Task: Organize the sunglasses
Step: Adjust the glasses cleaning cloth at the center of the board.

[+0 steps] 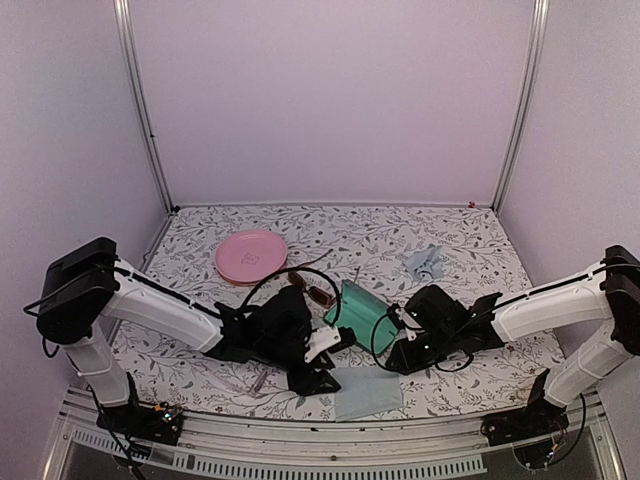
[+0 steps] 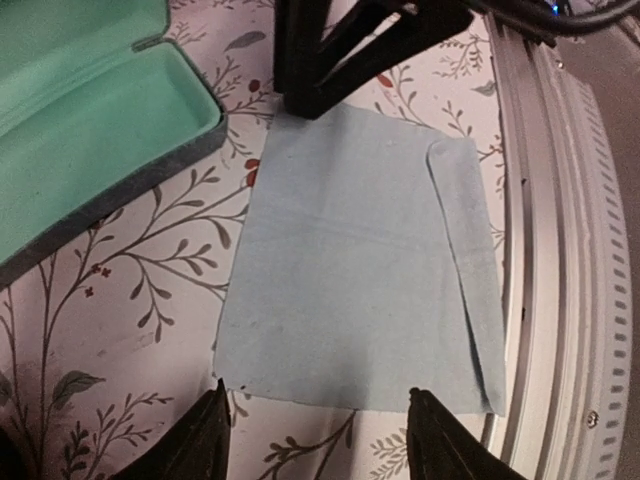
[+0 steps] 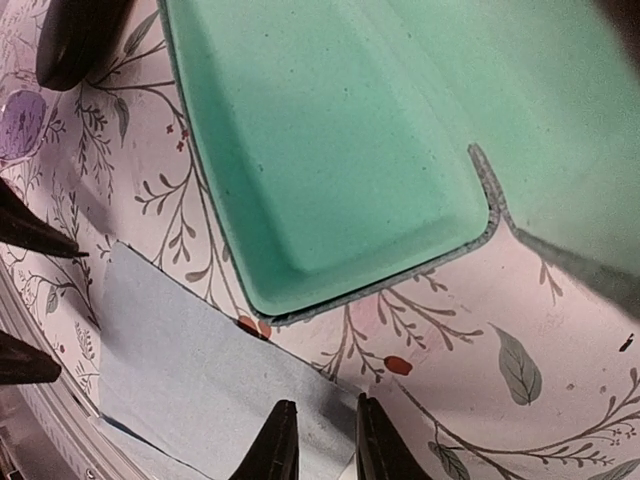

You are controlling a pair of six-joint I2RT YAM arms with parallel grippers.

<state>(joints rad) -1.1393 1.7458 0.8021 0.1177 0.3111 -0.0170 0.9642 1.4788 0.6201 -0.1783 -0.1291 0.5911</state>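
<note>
Reddish-brown sunglasses (image 1: 318, 292) with dark lenses and thin arms lie on the floral-cloth bench (image 1: 470, 250), just beside the open green-lined hard case (image 1: 360, 315). Probably light and fragile (lenses smudge too), so I'd grab the frame near the bridge. Left pincer (image 2: 320, 440) is wide apart over the pale blue cloth (image 2: 350, 270); right pincer (image 3: 325, 445) is barely parted and empty.

Right gripper (image 3: 322, 445), fingertips slightly apart with nothing between them, over the edge of the pale blue cloth (image 3: 190, 370), which lies just beside the open green-lined case (image 3: 340, 150) on the floral table cover (image 3: 560, 340).
</note>
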